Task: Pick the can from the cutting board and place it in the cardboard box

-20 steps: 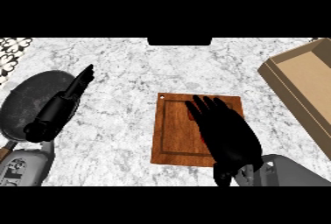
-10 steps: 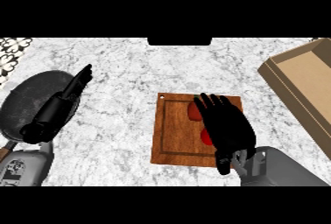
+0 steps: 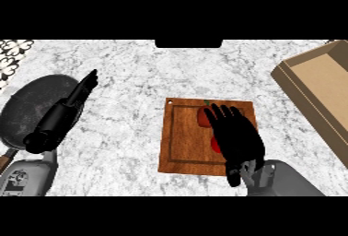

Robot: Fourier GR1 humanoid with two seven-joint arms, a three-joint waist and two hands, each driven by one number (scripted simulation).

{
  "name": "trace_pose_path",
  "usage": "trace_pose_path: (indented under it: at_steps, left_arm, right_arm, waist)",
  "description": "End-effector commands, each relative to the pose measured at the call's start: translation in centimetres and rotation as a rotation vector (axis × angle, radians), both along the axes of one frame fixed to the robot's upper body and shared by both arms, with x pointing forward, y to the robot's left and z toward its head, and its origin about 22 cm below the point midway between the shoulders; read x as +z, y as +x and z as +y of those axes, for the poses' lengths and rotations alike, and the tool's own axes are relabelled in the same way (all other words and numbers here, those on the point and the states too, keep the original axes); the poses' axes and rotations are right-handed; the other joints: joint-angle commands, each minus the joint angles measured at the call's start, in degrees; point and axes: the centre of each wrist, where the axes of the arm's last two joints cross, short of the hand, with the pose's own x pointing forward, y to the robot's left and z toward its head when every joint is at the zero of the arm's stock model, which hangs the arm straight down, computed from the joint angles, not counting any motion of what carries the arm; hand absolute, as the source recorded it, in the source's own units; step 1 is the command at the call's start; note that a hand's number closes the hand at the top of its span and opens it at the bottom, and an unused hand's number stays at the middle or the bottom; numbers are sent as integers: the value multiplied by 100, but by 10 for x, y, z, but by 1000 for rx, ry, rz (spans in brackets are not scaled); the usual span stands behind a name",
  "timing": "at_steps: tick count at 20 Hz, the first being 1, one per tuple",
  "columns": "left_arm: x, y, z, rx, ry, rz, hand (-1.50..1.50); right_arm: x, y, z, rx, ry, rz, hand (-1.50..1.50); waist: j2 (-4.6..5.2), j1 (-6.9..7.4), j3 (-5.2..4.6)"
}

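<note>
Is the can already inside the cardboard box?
No. The red can lies on the cutting board under the right hand; the cardboard box holds nothing visible.

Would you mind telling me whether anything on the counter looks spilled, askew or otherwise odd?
Nothing stands out. The cutting board lies flat and square on the counter, and the red can on it is mostly hidden under the right hand. The cardboard box sits intact at the right edge.

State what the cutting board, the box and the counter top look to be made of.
Cutting board: wood, apparently, reddish-brown with lengthwise grain and a groove near its edge. Box: likely cardboard, flat matte tan with thin walls. Counter top: looks like marble or similar stone, white with grey mottled veining.
</note>
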Motion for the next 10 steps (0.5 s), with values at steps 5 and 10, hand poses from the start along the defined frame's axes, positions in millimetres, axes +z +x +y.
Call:
trace_pose_path:
  at_steps: [5, 10]
  left_arm:
    - [-2, 2, -9, 6, -9, -22, 0]
    - [-3, 4, -19, -2, -6, 12, 0]
  right_arm:
    - [-22, 4, -1, -75, -59, -14, -150]
    - [-23, 30, -8, -60, -24, 31, -150]
  waist:
    - [2, -9, 0]
    - [7, 3, 1]
